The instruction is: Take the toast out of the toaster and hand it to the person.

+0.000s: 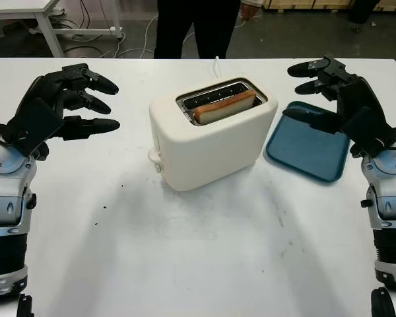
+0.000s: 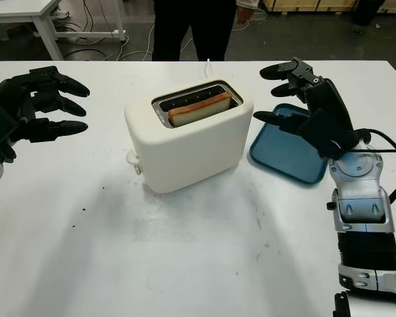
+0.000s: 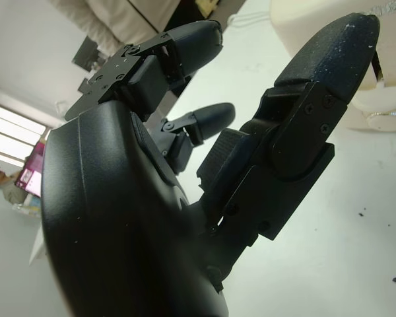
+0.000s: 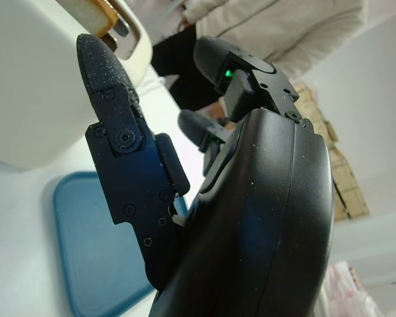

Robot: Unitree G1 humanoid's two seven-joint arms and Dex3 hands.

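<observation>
A golden-crusted toast (image 1: 224, 107) sits upright in the cream toaster (image 1: 211, 142); left hand (image 1: 59, 109) and right hand (image 1: 336, 99) flank it, fingers wide, empty.

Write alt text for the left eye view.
A cream toaster with one slice of toast in its slot stands mid-table, between the robot's open left hand and open right hand. A blue tray lies beside the toaster under the right hand, and a person stands beyond the white table.
</observation>
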